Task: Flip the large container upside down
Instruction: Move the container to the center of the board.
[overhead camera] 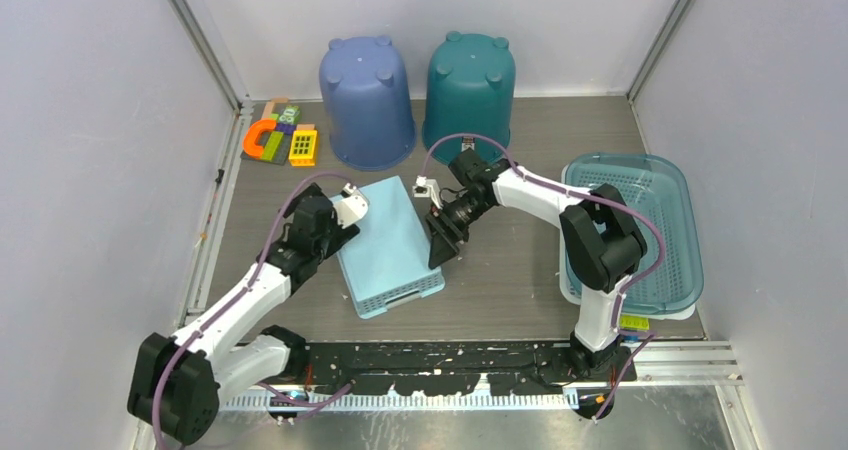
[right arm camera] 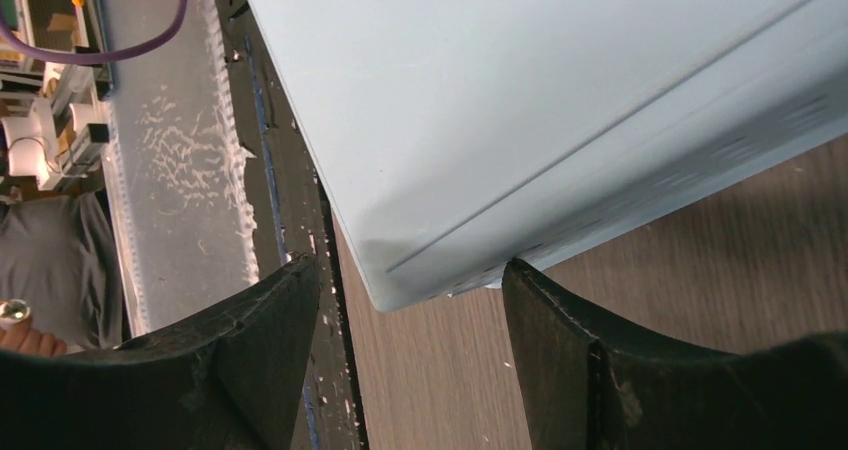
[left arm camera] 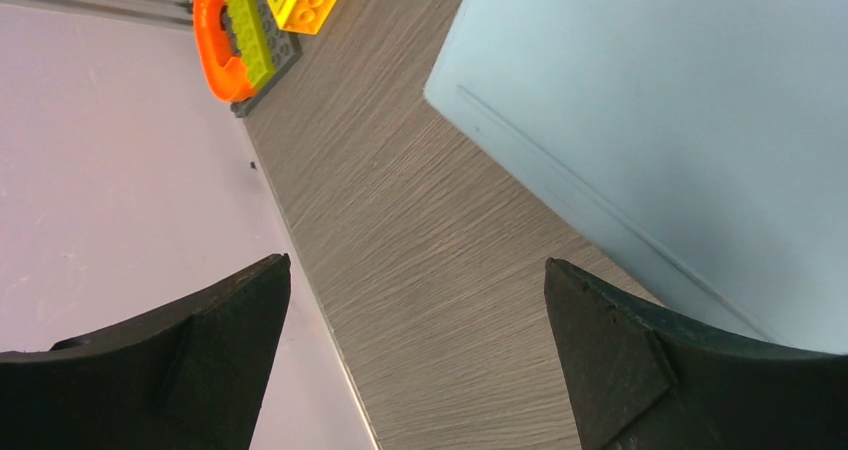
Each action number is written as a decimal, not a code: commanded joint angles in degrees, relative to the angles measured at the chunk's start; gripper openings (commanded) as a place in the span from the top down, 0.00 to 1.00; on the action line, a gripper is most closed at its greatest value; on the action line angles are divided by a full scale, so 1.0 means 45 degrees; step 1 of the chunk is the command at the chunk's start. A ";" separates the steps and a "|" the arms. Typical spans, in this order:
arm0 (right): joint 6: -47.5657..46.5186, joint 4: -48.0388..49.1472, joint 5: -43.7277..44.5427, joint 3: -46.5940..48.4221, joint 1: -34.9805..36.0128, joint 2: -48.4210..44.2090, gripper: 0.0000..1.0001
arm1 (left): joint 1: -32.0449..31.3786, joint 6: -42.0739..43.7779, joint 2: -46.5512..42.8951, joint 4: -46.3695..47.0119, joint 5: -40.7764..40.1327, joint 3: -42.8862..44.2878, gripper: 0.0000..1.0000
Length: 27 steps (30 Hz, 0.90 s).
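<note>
A light blue basket-like container (overhead camera: 390, 242) lies bottom up in the middle of the table, its flat base facing up and its slotted rim on the wood. My left gripper (overhead camera: 338, 238) is open at its left long side; in the left wrist view (left arm camera: 415, 265) only bare table lies between the fingers, with the container (left arm camera: 680, 120) at the upper right. My right gripper (overhead camera: 445, 242) is open at its right side; in the right wrist view (right arm camera: 410, 265) the container's near corner (right arm camera: 550, 100) sits just beyond the fingertips, not gripped.
A larger clear teal basket (overhead camera: 672, 270) stands open side up at the right. A blue bucket (overhead camera: 366, 102) and a green bucket (overhead camera: 470, 95) stand upside down at the back. Toy bricks (overhead camera: 280, 138) lie at the back left, also in the left wrist view (left arm camera: 262, 20).
</note>
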 commanded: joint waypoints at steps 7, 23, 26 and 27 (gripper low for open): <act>0.1499 0.1921 -0.1441 -0.0814 0.0729 -0.1058 0.28 | -0.0040 -0.0306 -0.1724 -0.2059 -0.0256 0.1030 0.00; -0.2257 -0.3436 -0.1055 0.1875 0.0108 -0.2863 0.25 | -0.0423 -0.1667 -0.0263 -0.3172 0.3802 0.3646 0.00; -0.3841 -0.5361 -0.1072 0.2159 -0.1572 -0.3645 0.24 | -0.1085 -0.2159 0.0808 -0.3171 0.3845 0.4589 0.00; -0.4293 -0.5774 -0.1144 0.2110 -0.2062 -0.3894 0.24 | -0.1413 -0.2288 0.1197 -0.3153 0.3716 0.4857 0.00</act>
